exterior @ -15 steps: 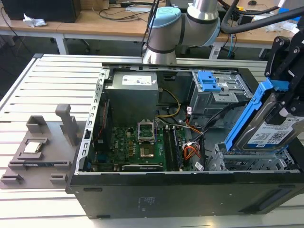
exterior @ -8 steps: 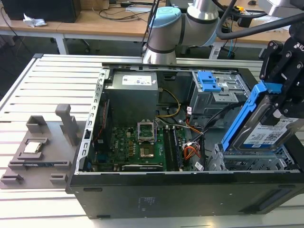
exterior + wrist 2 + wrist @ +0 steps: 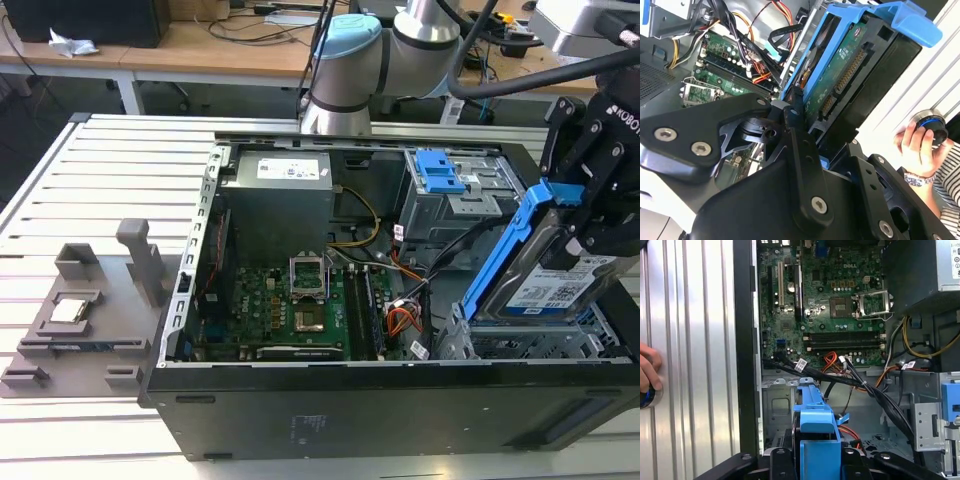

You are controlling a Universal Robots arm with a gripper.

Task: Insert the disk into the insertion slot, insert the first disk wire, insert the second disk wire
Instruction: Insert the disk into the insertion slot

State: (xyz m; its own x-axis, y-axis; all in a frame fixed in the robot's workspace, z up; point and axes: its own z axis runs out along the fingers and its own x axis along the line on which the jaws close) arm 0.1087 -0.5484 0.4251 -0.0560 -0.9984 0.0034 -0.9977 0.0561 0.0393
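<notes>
One gripper (image 3: 583,215) clamps its fingers on the single disk (image 3: 556,288), held tilted. It hangs over the one insertion slot (image 3: 520,346) at a corner of the computer case (image 3: 350,410), on the exterior view's right.

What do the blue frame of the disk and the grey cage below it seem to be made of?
The blue frame looks like moulded plastic: even bright colour, rounded edges. The grey cage is probably sheet metal: thin perforated walls, dull shine.

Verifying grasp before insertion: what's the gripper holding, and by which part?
The disk, clamped by the gripper across its broad faces near the raised end.
</notes>
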